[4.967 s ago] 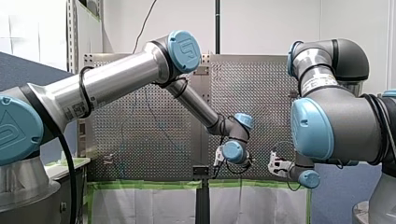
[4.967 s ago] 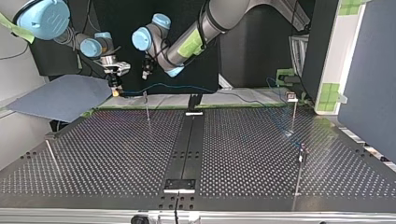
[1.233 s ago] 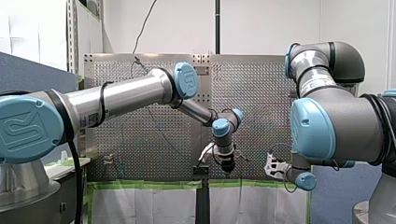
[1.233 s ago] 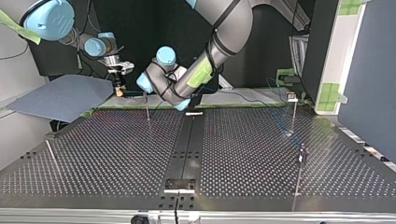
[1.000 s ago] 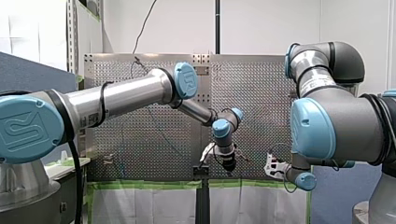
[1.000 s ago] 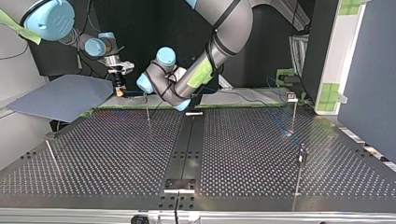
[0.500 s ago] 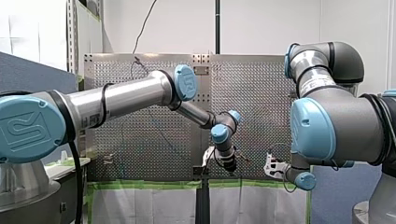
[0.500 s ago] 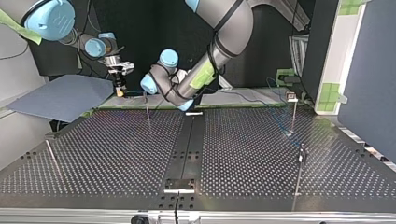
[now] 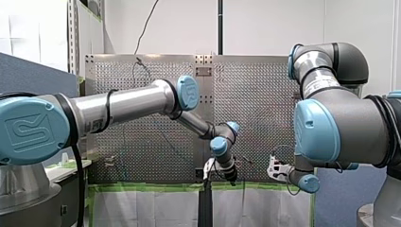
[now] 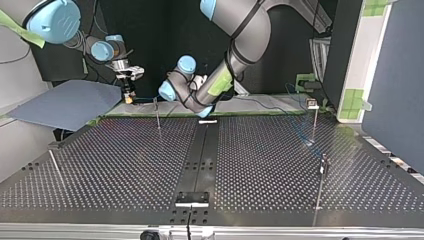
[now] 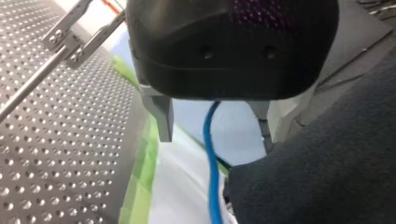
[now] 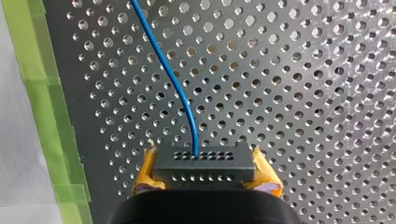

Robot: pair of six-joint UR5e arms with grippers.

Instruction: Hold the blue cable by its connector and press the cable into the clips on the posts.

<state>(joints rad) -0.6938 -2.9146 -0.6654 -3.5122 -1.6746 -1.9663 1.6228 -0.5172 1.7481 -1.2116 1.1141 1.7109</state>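
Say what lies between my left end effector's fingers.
The blue cable runs between the open left end effector's fingers, touching neither, in the left wrist view.

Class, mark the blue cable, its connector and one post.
blue cable (image 12: pixel 180 93): right wrist view, middle of its run.
connector (image 12: pixel 205 167): right wrist view, its holed face.
post (image 10: pixel 157 115): top view, mid-shaft.

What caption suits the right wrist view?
Right gripper clamps the connector between yellow pads; blue cable runs over the perforated table.

Green tape (image 12: pixel 42 93) edges the perforated table (image 10: pixel 125 165), and a grey-blue sheet (image 10: pixel 65 102) lies at the top view's left.
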